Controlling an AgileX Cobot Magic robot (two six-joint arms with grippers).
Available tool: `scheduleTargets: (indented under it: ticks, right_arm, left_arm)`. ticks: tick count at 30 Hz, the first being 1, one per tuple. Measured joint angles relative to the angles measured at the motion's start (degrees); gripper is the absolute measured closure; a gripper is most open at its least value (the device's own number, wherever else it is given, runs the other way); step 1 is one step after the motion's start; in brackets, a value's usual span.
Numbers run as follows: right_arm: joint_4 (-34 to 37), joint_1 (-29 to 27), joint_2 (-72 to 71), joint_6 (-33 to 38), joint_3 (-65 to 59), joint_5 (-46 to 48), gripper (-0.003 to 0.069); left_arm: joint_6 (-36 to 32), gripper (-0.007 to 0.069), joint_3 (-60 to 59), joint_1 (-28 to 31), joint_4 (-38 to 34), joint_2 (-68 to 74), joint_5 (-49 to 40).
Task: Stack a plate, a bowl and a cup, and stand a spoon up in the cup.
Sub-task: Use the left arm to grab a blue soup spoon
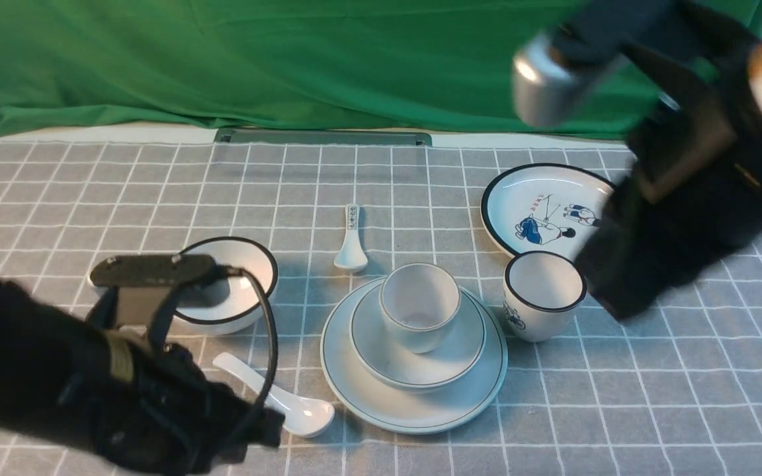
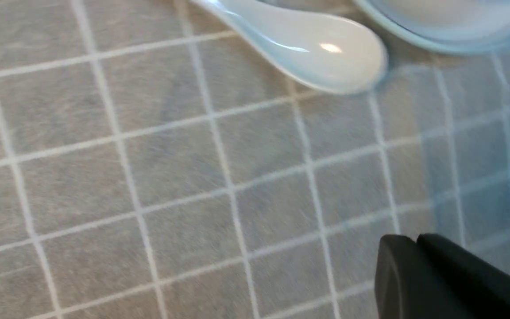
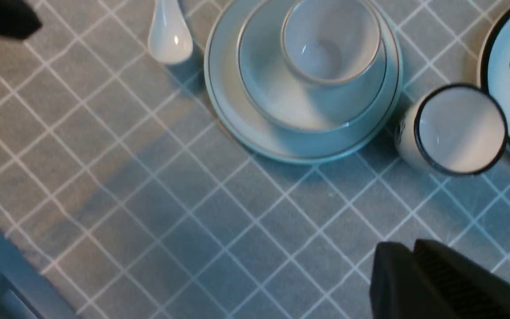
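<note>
Centrally, the cup (image 1: 419, 307) sits in the bowl (image 1: 450, 360) on the plate (image 1: 414, 413). The spoon (image 1: 288, 404) lies lower left, beside the left gripper (image 1: 267, 428). Neither it nor the right gripper (image 1: 619, 297) is spread.

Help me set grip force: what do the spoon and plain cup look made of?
Spoon: probably glazed ceramic, glossy white, with a sharp light spot on its scoop; hard plastic not excluded. Cup: probably glazed ceramic too, smooth pale sheen, thin dark rim line.
</note>
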State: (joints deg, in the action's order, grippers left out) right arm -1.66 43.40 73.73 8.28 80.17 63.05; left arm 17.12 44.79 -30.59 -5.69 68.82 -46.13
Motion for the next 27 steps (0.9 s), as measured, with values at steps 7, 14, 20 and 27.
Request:
scheduleTargets:
  ticks: [7, 14, 20, 27]
  right_arm:
    - [-0.33, 0.00, -12.34, -0.06, -15.94, -11.10, 0.0569]
    - [-0.45, 0.00, -15.35, -0.01, -19.17, -13.06, 0.0562]
    - [-0.45, 0.00, -15.42, 0.05, -19.28, -13.17, 0.0552]
    - [-0.45, 0.00, -15.42, 0.05, -19.33, -12.91, 0.0546]
  left_arm:
    - [-1.93, 0.0509, 2.72, 8.87, -1.45, 10.59, 0.35]
    - [0.96, 0.0246, 5.10, 10.20, -5.65, 17.09, 6.02]
    - [4.36, 0.0174, 9.11, 10.20, -4.72, 23.36, 7.99]
    - [7.62, 0.0217, 14.92, 10.20, -1.45, 28.77, 4.17]
